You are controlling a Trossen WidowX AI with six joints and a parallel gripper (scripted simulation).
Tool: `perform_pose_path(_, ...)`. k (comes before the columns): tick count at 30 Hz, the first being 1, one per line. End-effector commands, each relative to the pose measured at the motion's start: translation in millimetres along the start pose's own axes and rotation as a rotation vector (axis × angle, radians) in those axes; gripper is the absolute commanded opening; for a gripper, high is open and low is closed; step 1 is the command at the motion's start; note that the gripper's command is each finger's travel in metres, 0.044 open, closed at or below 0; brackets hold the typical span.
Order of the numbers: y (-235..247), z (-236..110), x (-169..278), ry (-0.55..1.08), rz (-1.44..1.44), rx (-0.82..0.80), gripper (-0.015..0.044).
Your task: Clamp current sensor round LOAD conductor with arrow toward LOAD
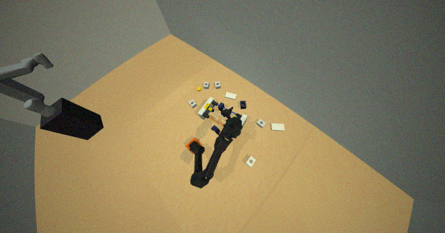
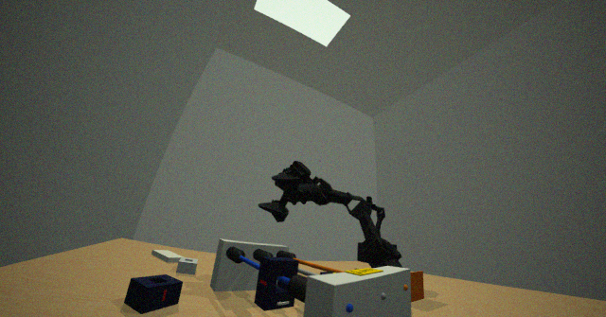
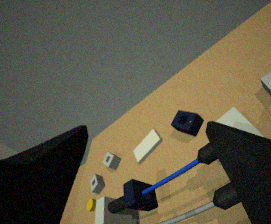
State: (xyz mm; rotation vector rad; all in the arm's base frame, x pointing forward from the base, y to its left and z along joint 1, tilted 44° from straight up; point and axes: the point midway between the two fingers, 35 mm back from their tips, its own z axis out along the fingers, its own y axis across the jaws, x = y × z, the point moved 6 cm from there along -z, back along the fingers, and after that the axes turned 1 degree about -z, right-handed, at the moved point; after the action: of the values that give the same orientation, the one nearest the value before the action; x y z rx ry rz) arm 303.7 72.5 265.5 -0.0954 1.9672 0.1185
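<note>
My gripper (image 2: 266, 192) (image 3: 148, 129) is open and empty, high above the conductors. A dark blue sensor body (image 1: 221, 106) (image 2: 276, 289) (image 3: 138, 194) sits around the blue conductor (image 1: 233, 113) (image 2: 249, 262) (image 3: 171, 177), near one end block. A second dark blue body (image 1: 243, 104) (image 2: 153, 294) (image 3: 186, 123) lies on the table beside the rack. A third small dark piece (image 1: 215, 129) is beside the orange conductor (image 1: 215, 120) (image 2: 318, 265). A grey conductor (image 3: 191, 214) runs between them. Which body is the open sensor, its arrow and the LOAD lettering cannot be made out.
The pale end blocks (image 1: 244, 119) (image 2: 362, 295) hold the conductors; one has a yellow label (image 2: 364, 272). Small grey blocks (image 1: 261, 123) (image 2: 187, 266) and white plates (image 1: 277, 126) (image 3: 147, 146) surround them. A yellow disc (image 1: 199, 89) (image 3: 91, 204) and an orange block (image 2: 417, 286) are also there.
</note>
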Motion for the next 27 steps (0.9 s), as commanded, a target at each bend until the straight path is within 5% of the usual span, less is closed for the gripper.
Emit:
perform_pose_path(1,38.9,27.9,29.4,0.246,-0.053,-0.002,0.0440)
perform_pose_path(14,167.9,43.6,154.9,0.865,-0.619,0.184,0.0440)
perform_pose_path(18,195.1,32.1,186.9,0.933,-0.837,0.261,0.0440)
perform_pose_path(27,197.1,31.1,189.2,0.937,-0.855,0.267,0.0440)
